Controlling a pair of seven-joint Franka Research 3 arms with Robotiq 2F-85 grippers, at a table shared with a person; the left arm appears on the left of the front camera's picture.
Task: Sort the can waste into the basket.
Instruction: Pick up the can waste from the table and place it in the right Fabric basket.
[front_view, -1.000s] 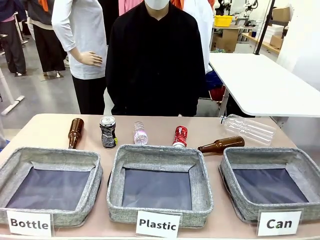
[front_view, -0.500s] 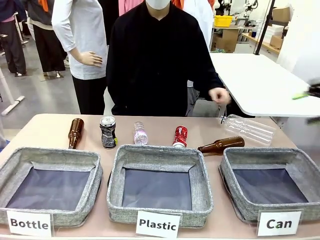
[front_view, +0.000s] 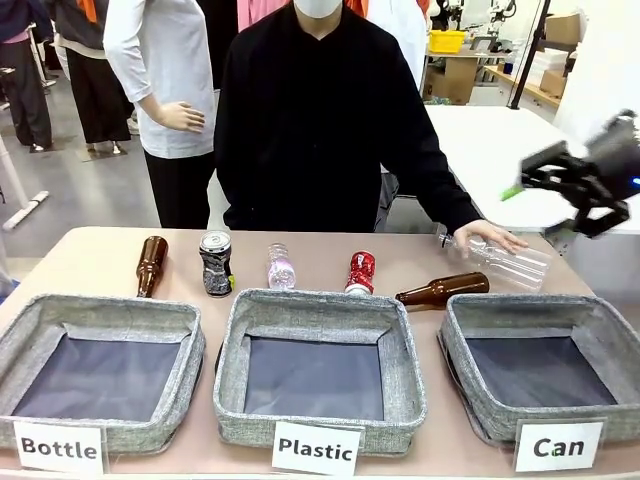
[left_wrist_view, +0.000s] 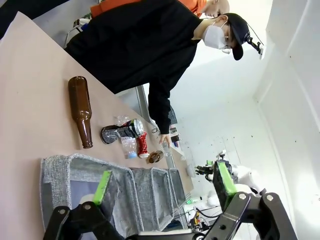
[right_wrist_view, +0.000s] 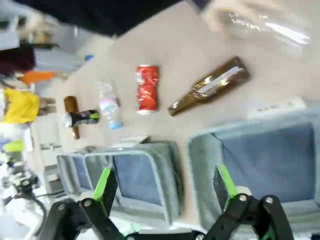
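Observation:
Two crushed cans lie at the far side of the table: a red can (front_view: 361, 272) (right_wrist_view: 147, 88) (left_wrist_view: 142, 145) and a dark grey can (front_view: 215, 263) (right_wrist_view: 82, 118) (left_wrist_view: 120, 133) with a silver top. The grey basket (front_view: 530, 309) (right_wrist_view: 204, 146) signed "Can" sits at the front right with nothing on its dark floor. My right gripper (front_view: 560, 206) (right_wrist_view: 165, 184) hangs open in the air above the table's far right, holding nothing. My left gripper (left_wrist_view: 162, 182) is open too, high over the left end of the table.
Grey baskets signed "Bottle" (front_view: 100, 312) and "Plastic" (front_view: 318, 303) stand beside the Can basket. Brown bottles (front_view: 151, 265) (front_view: 441, 290) and a small plastic bottle (front_view: 281, 268) lie among the cans. The person's hand (front_view: 489, 236) rests on a large clear bottle (front_view: 510, 264).
My right arm has swung into the front view from the right. The person's hand came forward and down onto the large clear bottle. The cans have not moved.

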